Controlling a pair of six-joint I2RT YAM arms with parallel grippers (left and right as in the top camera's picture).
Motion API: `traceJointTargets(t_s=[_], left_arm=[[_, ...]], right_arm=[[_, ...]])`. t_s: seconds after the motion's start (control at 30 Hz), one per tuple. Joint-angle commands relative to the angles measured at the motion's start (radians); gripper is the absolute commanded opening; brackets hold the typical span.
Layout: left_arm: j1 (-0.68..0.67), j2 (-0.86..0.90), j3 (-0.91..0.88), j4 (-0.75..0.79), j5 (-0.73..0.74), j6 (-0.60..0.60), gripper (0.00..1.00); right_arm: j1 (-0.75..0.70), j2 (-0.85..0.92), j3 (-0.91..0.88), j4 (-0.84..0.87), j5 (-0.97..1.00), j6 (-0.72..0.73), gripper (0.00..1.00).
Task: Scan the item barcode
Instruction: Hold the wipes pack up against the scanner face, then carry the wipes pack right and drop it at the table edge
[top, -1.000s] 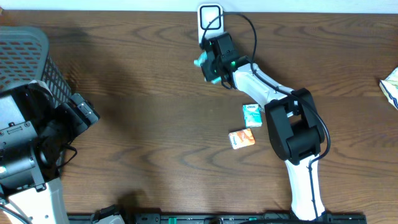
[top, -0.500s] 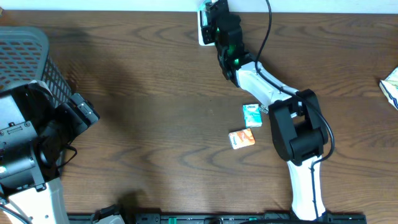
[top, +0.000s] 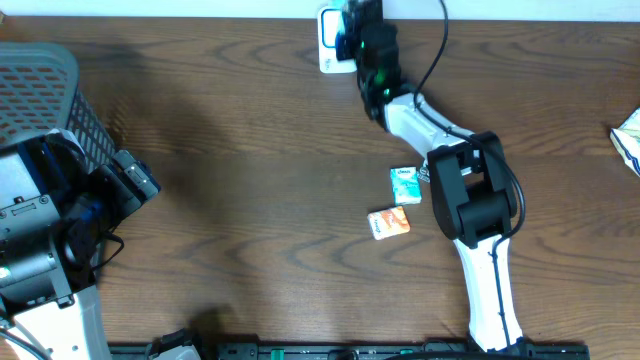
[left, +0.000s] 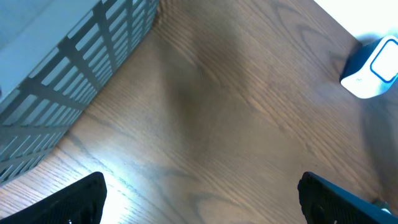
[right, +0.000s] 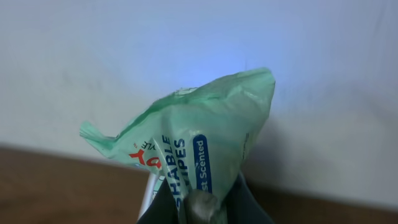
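The right gripper (right: 198, 205) is clamped tight on the bottom edge of a green pack of wipes (right: 205, 143), holding it upright at the far edge of the table (top: 250, 150), right by the white scanner (top: 330, 45), with the pale wall (right: 93, 62) behind it. The left gripper (left: 205, 202) gapes wide with nothing between its fingers, high over bare wood beside the grey basket (left: 81, 87). A teal packet (top: 404, 185) and an orange packet (top: 388, 223) lie close together, well apart from the scanner
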Motion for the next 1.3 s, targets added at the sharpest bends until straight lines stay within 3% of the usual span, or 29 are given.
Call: traceJointTargets(t_s=[0.0,0.13,0.33,0.53,0.63,0.9,1.2,1.27], left_arm=[[0.005,0.0,0.016,-0.002,0.009,-0.002,0.97],[0.005,0.0,0.016,-0.002,0.009,-0.002,0.98],[0.005,0.0,0.016,-0.002,0.009,-0.002,0.97],[0.005,0.0,0.016,-0.002,0.009,-0.002,0.97],[0.005,0.0,0.016,-0.002,0.009,-0.002,0.98],[0.005,0.0,0.016,-0.002,0.009,-0.002,0.98],[0.005,0.0,0.016,-0.002,0.009,-0.002,0.98],[0.005,0.0,0.016,-0.002,0.009,-0.002,0.98]], right_arm=[[0.003,0.018,0.149,-0.073,-0.026,0.023,0.01],[0.006,0.074,0.256,-0.199,-0.028,0.023,0.01],[0.005,0.117,0.262,-0.288,-0.028,0.022,0.01],[-0.006,0.069,0.268,-0.317,0.087,0.018,0.01],[-0.042,0.006,0.268,-0.422,0.155,-0.066,0.01],[-0.225,-0.08,0.268,-0.736,0.282,-0.148,0.01],[-0.51,-0.08,0.249,-1.064,0.282,-0.154,0.01],[-0.569,-0.08,0.233,-1.109,0.282,-0.149,0.07]])
